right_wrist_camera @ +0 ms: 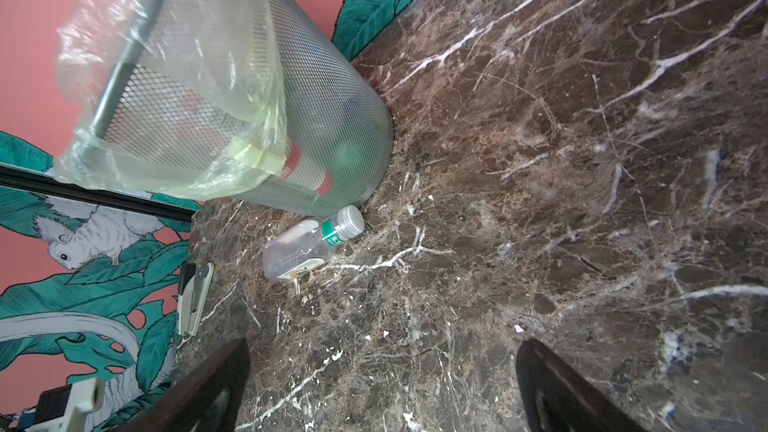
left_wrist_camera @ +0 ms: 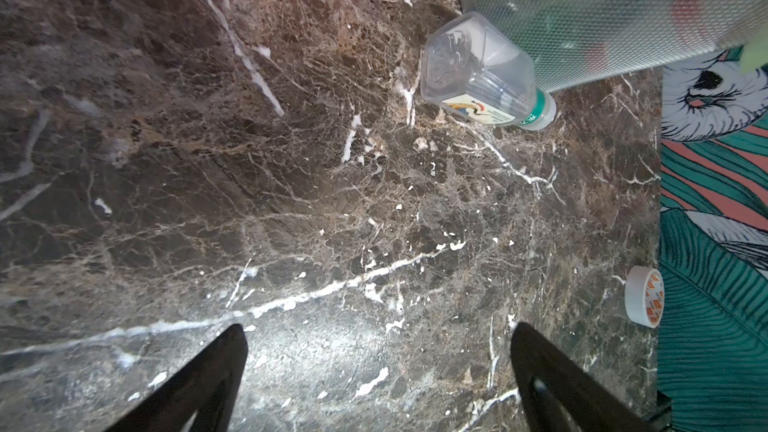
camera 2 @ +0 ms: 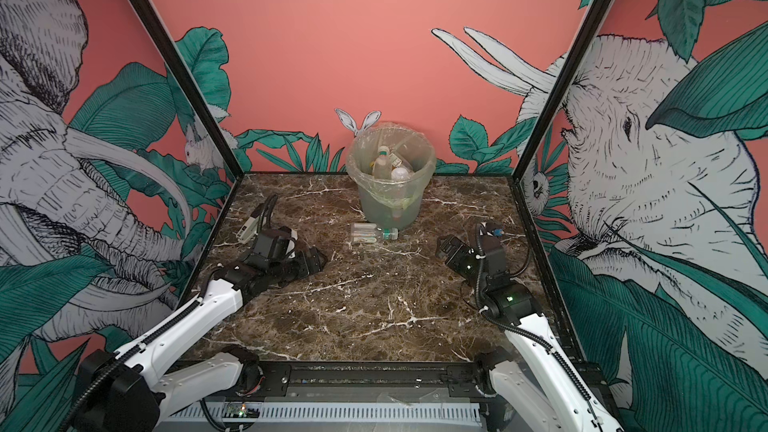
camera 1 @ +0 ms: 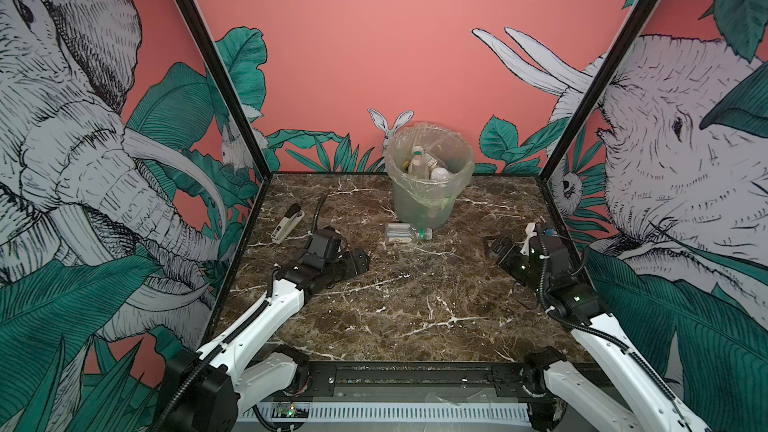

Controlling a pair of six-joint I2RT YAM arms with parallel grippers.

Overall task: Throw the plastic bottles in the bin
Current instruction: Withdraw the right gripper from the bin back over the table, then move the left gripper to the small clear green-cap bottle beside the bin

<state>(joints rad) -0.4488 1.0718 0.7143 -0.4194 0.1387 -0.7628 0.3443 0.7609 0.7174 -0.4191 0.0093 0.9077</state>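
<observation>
- Since one bottle (camera 1: 409, 233) lies on its side at the foot of the bin (camera 1: 415, 205), its cap close against the bin's wall, I judge this to be the piece in hand. Other bottles (camera 1: 419, 160) already sit inside the bag-lined bin.
- My left gripper (camera 1: 358, 261) and my right gripper (camera 1: 490, 245) are both spread wide and empty. They hang well above the table on either side of the lying bottle, each well apart from it.
- I would use one arm only, closing across the clear body rather than the cap. I would come in from the open side, so I neither nudge the bin nor roll the bottle off.
- I would lift well clear of the rim before letting go, since the bag's folded edge could catch.
- The marble table (camera 1: 415, 305) is dark, veined and glossy, and probably slick under a light bottle.
- A stapler (camera 1: 286, 222) lies near the left wall and a tape roll (left_wrist_camera: 644, 303) at the foot of a wall. Neither is for the bin.
- Pink walls (camera 1: 374, 35) painted with leaves and elephants close in on three sides.
</observation>
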